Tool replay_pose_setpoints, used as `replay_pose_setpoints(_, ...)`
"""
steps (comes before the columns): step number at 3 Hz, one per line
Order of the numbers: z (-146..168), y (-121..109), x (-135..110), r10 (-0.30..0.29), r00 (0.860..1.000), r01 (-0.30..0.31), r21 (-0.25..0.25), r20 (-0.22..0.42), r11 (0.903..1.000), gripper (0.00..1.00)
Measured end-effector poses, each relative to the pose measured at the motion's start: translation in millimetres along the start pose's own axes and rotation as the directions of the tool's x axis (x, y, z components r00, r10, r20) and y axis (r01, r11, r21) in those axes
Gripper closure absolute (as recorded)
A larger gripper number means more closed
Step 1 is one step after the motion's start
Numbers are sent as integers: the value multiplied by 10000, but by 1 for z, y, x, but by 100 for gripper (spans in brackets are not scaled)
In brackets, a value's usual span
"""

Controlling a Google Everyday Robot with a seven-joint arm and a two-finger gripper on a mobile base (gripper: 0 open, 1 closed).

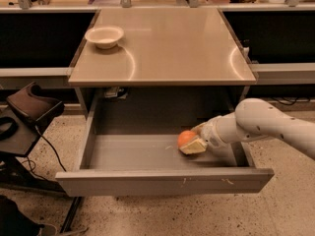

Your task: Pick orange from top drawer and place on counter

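The orange (185, 137) is in the open top drawer (162, 181), at the right of its floor near the front. My gripper (190, 139) reaches in from the right and is shut on the orange, with one pale finger (194, 147) under it and the other behind it. The orange sits on the drawer floor. The white arm (266, 124) comes in over the drawer's right wall. The tan counter (167, 48) lies above the drawer.
A shallow off-white bowl (104, 36) stands at the counter's back left. Dark shelves flank the counter on both sides. A black stand with cables (27, 117) is on the floor left of the drawer.
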State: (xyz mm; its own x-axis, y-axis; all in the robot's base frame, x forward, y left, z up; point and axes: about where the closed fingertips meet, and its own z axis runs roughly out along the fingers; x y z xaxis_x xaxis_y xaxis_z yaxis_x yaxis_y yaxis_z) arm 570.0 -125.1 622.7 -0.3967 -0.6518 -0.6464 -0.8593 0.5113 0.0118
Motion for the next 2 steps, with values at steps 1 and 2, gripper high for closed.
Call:
replay_pose_setpoints(1, -13, -7, -13, -125, 9985, 136, -221, 524, 9997, 89)
replay_pose_setpoints(2, -45, -28, -27, -75, 9948, 109, -331, 1017, 9994, 100)
